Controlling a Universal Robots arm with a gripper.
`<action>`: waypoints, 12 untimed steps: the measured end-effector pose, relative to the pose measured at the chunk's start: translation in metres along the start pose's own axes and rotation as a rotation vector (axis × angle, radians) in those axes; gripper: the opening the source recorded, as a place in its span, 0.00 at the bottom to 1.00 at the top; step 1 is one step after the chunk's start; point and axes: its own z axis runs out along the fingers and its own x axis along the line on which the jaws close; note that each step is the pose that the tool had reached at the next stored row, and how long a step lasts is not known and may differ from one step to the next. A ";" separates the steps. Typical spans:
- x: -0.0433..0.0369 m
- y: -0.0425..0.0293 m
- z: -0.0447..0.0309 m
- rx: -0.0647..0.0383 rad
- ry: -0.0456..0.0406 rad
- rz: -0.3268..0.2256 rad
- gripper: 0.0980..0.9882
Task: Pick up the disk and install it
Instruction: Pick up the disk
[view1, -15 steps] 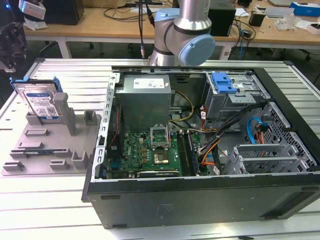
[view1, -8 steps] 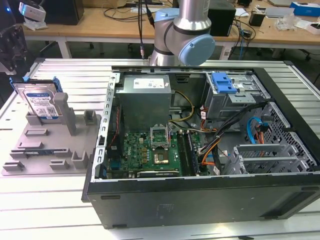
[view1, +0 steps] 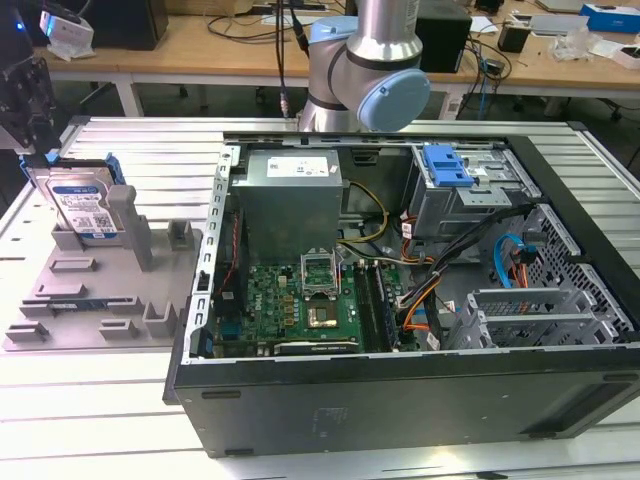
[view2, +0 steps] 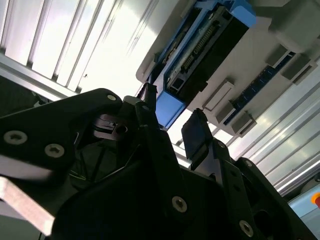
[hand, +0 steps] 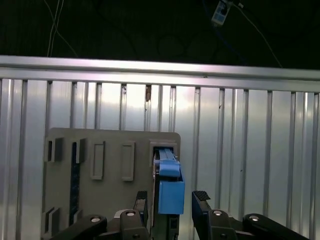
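Your hand (hand: 171, 199) is spread wide, fingers (hand: 200, 200) either side of the disk's blue bracket (hand: 169, 187) — can't tell if they touch it. The disk (view1: 85, 205) stands upright in the grey holder (view1: 100, 290) on the surface (view1: 80, 400), beside the open PC case (view1: 400, 400) — its lower edge is hidden in the slot.

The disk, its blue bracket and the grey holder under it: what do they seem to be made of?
The disk: likely metal, with a silvery casing and a white-and-blue printed label. The blue bracket: probably moulded plastic, with an even colour and a dull sheen. The grey holder: seemingly matte plastic, uniform grey with blocky moulded posts; painted metal cannot be excluded.
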 end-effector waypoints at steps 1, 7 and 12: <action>0.0000 0.0000 0.0009 0.000 0.0001 -0.002 0.43; 0.0000 0.0000 0.0057 0.000 0.0004 -0.014 0.43; 0.0000 0.0001 0.0097 0.000 0.0005 -0.022 0.43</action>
